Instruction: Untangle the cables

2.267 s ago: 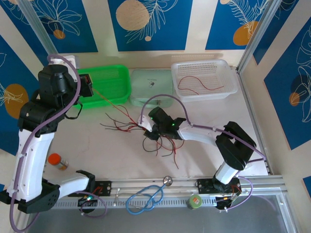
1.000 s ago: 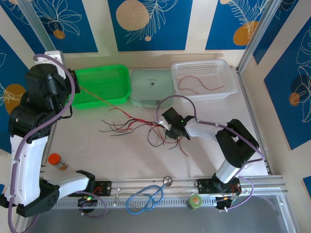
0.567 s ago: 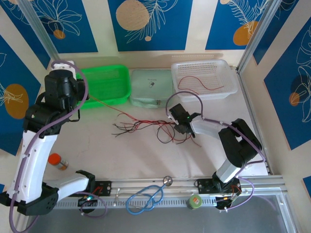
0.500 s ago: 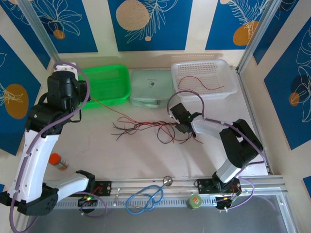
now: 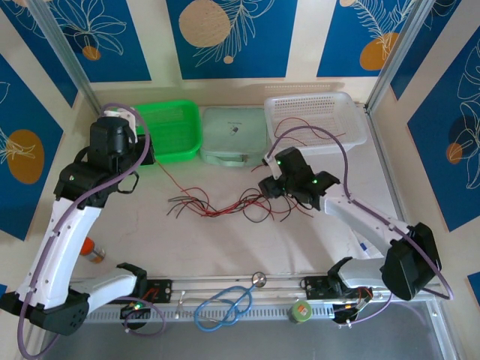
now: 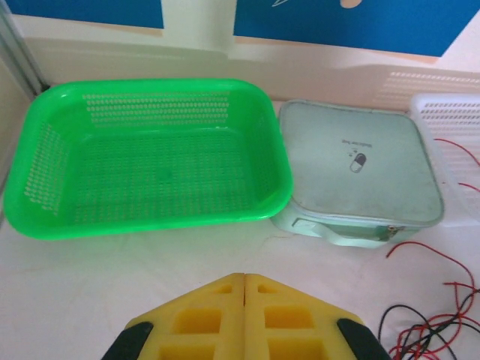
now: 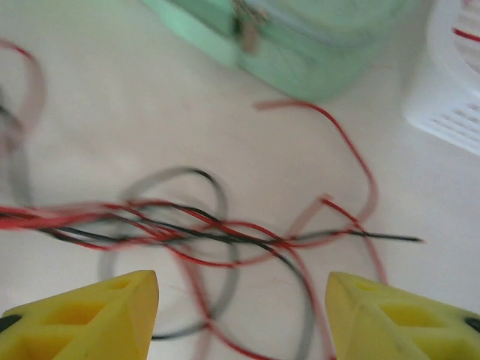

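see the cables sprawled over the middle of the desk, a loose red and black tangle stretched from 9 to 3 o'clock. find the right tool above the 3 o'clock end of that tangle, fingers spread wide apart and gripping nothing. from its wrist, see the cables lying blurred on the desk under the right tool.

find the left tool at 10 o'clock of the tangle, just off the 6 o'clock rim of the green basket. from its wrist, see the left tool closed, yellow pads pressed flat together. note one red strand leading from the tangle up toward it; cannot tell whether pinched.

along the far edge: green basket at 11 o'clock, mint case at 12, white basket at 1.
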`<state>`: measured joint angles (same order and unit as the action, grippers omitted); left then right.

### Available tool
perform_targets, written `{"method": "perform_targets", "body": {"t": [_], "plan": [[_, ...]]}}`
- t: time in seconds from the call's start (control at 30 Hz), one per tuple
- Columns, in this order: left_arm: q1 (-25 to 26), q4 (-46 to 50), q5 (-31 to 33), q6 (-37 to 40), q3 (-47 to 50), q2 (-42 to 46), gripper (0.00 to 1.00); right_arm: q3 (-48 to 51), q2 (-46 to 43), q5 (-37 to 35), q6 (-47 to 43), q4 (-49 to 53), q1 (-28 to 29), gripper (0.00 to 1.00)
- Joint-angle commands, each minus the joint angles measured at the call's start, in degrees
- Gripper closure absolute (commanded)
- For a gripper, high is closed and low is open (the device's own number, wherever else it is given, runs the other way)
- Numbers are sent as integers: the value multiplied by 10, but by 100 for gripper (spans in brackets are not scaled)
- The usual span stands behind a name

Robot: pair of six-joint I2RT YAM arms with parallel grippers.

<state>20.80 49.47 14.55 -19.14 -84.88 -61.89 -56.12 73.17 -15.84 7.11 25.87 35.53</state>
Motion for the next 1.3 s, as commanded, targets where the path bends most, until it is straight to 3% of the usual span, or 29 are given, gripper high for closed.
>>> {"method": "perform_targets", "body": {"t": [0.0, 0.23, 0.43, 0.97, 1.27], "plan": [[-2, -13, -39, -11, -33, -1, 100, -35, 19, 139, 233, 46, 34, 39], [-2, -4, -80, -10, -89, -17, 100, -29, 99, 147, 567, -53, 184, 32], [-3, -11, -109, -16, -90, -16, 100, -15, 140, 84, 751, -147, 238, 26], [-2, -29, -201, -40, -89, -1, 100, -71, 259, -215, 831, -230, 341, 18], [-2, -32, -238, -42, -86, 14, 100, -102, 339, -300, 897, -261, 333, 14]]}}
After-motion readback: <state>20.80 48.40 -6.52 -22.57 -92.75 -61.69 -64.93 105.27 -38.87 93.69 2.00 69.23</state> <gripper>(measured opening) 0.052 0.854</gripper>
